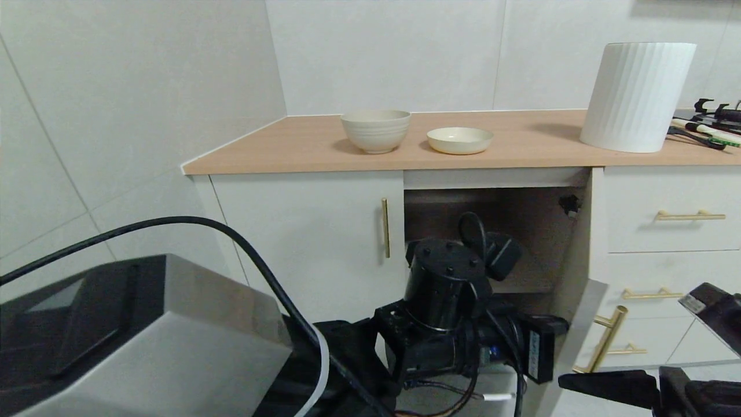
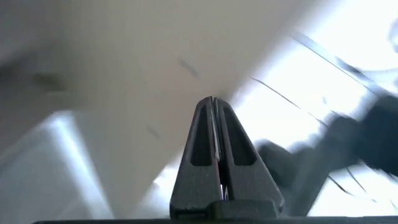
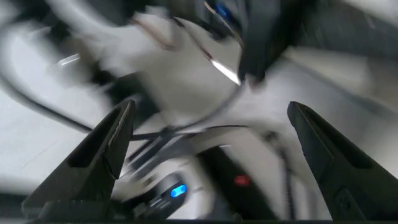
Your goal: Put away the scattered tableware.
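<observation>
Plainly, the left tool (image 2: 212, 101) has its two fingers pressed together with nothing between them, while the right tool (image 3: 211, 107) stands wide apart and empty. Both arms sit low in front of the cabinets, well apart from the tableware.

Beyond them an open cupboard (image 1: 509, 231) gapes under the desk (image 1: 278, 152). On the desk stand a ribbed cream bowl (image 1: 376, 131) and, just beside it without touching, a shallow pale dish (image 1: 459, 140). Farther right are a tall white ribbed container (image 1: 637, 95) and some utensils (image 1: 703, 130).

Both pieces look like glazed ceramic or hard plastic, so they are probably stiff, smooth and rather slippery, and likely to chip if knocked. The bowl probably has some weight. Its upright wall suits a pinch over the rim, one finger inside and one outside. The dish looks lighter but sits low, so its flared lip seems to be the only hold, and a shallow, firm bite there would be needed.
</observation>
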Motion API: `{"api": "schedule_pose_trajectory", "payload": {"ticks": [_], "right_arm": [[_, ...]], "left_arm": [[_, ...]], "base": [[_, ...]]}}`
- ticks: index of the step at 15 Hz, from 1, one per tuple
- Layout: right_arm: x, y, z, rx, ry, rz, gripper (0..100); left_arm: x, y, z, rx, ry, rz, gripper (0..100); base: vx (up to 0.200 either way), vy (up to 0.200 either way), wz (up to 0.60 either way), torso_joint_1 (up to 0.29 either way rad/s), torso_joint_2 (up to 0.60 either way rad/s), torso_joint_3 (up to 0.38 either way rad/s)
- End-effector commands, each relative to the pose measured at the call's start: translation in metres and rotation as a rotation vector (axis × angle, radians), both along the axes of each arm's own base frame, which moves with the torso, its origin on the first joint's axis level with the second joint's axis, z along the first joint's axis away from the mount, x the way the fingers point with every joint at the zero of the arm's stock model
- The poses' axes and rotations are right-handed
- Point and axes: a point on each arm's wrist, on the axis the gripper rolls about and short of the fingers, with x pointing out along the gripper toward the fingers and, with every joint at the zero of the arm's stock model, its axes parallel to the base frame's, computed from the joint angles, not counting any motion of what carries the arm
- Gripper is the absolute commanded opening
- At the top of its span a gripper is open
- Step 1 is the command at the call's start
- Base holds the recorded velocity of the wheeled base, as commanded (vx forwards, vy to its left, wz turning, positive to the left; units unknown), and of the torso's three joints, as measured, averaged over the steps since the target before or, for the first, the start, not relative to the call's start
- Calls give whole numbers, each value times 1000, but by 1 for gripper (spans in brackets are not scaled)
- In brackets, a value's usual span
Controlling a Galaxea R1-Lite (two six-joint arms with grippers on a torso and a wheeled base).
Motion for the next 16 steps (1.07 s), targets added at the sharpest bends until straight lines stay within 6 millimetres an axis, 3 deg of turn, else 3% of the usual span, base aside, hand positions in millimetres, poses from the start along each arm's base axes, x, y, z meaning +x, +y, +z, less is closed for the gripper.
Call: {"api": "schedule_pose_trajectory", "payload": {"ticks": [1,3,7,8,9,10,11,13,16], "right_arm": [[-15,-10,8,63,-43,79,100],[-15,-10,8,66,-48,79,100],[-14,-9,7,59,-40,78,100],[-13,-8,7,55,-35,78,100],[-11,-6,5,48,-28,80,100],[-10,-6,5,44,-24,80,100],[-4,0,0,2,-30,93,100],[15,17,-2,-75,-52,32,100],[39,42,7,-142,-97,-152,100]], "left_arm": [[-19,1,10,-28,-16,-63,0],[-4,15,10,-23,-16,-2,0],[32,78,25,-27,-24,185,0],[36,103,31,-28,-26,245,0],[36,129,35,-22,-23,300,0],[36,137,36,-20,-21,319,0],[31,170,38,-11,-16,392,0],[17,204,46,-11,-20,467,0],[1,234,50,39,-45,526,0]], "base": [[0,0,0,0,0,0],[0,0,0,0,0,0],[0,0,0,0,0,0],[0,0,0,0,0,0],[0,0,0,0,0,0],[0,0,0,0,0,0],[0,0,0,0,0,0],[0,0,0,0,0,0],[0,0,0,0,0,0]]}}
